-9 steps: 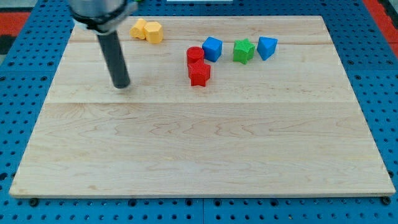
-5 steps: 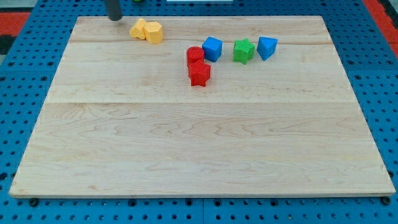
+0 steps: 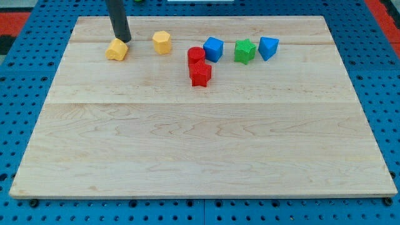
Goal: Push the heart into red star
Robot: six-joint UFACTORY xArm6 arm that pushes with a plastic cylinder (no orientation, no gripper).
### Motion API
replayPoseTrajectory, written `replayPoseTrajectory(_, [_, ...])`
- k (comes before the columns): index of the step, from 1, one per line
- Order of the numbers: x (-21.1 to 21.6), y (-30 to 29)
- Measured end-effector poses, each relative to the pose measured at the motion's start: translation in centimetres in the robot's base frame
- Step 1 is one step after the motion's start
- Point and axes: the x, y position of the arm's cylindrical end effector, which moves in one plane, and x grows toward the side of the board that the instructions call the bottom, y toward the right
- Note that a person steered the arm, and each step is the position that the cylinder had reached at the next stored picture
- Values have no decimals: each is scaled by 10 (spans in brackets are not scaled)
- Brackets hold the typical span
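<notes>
A yellow block (image 3: pixel 116 49) that looks like the heart lies near the view's top left on the wooden board (image 3: pixel 200 150). My tip (image 3: pixel 123 39) stands right at its upper right edge, touching or nearly so. The red star (image 3: pixel 200 74) lies to the right of centre-top, well to the right of the heart. A red round block (image 3: pixel 196 55) sits against the star's top side. A second yellow block (image 3: pixel 162 42), roughly hexagonal, lies between the heart and the red blocks.
A blue cube (image 3: pixel 214 49) sits next to the red round block on its right. A green star (image 3: pixel 245 51) and a blue wedge-like block (image 3: pixel 269 47) follow further right. Blue pegboard (image 3: pixel 19 125) surrounds the board.
My tip swung from the board's left up past the top edge and came down behind the yellow pair. The two yellow blocks split: one slid down-left, the other down-right.
</notes>
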Motion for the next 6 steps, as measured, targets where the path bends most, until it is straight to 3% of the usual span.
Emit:
replayPoseTrajectory(2, [2, -61])
replayPoseTrajectory(3, [34, -60])
replayPoseTrajectory(6, [65, 23])
